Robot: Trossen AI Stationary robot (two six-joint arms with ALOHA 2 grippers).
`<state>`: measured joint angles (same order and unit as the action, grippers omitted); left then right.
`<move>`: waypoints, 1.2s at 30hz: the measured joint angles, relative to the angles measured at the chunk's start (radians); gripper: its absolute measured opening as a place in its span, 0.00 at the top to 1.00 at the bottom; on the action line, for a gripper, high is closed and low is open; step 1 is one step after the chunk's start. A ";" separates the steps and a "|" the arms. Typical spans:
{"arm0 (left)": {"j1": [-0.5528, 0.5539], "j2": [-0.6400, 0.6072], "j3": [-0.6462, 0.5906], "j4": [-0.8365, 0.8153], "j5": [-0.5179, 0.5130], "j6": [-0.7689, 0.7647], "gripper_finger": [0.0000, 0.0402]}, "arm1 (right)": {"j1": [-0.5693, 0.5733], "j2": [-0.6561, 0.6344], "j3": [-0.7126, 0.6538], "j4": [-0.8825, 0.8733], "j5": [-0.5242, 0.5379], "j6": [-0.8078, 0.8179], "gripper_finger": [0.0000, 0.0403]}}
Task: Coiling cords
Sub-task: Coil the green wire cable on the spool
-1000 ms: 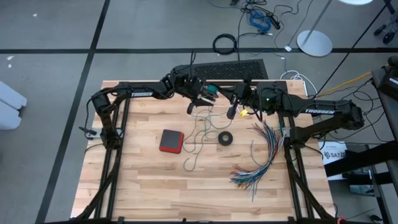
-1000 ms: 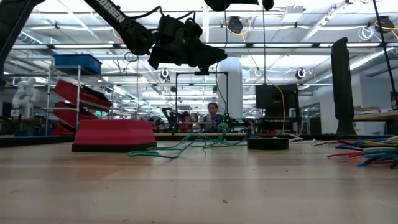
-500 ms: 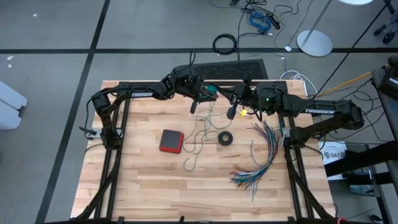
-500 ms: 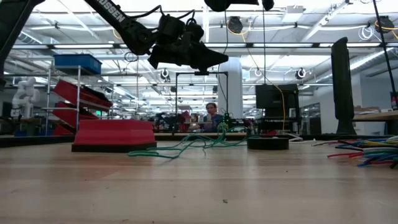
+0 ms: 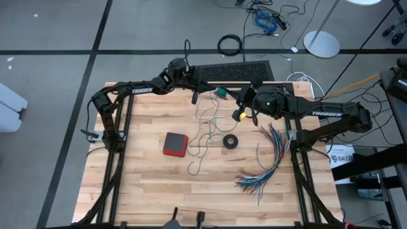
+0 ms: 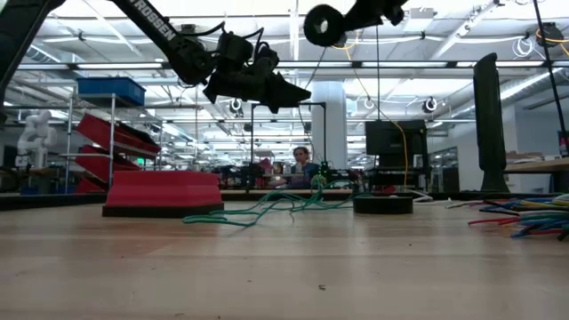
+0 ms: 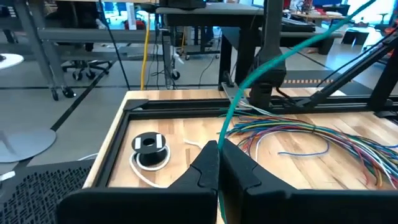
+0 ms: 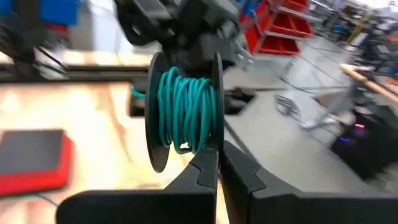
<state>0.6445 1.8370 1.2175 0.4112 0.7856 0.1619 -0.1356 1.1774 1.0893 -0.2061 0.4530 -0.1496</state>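
Up above the table's far edge, beyond the red block (image 5: 175, 144), the left gripper (image 7: 219, 154) is pinched tight on the teal-green cord (image 7: 261, 65). Beside it, the right gripper (image 8: 219, 163) is clamped on a black spool (image 8: 185, 110) wound with that cord, whose slack trails past the block.

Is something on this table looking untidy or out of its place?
Yes. The teal cord lies in loose tangled loops beside the red box, only partly wound on the spool held by the right gripper. The coloured wires lie fanned out messily.
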 joint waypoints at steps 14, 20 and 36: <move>0.010 0.000 0.000 -0.004 0.027 -0.053 1.00 | -0.008 0.134 0.000 -0.121 0.292 -0.087 1.00; 0.010 -0.001 0.001 -0.008 0.048 -0.079 1.00 | -0.024 0.200 0.000 -0.119 0.366 -0.108 1.00; 0.010 -0.001 0.001 -0.007 0.100 -0.105 1.00 | -0.113 0.316 0.000 -0.120 0.385 -0.143 1.00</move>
<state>0.6544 1.8359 1.2182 0.4038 0.8856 0.0566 -0.2488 1.4932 1.0893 -0.3259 0.8384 -0.2928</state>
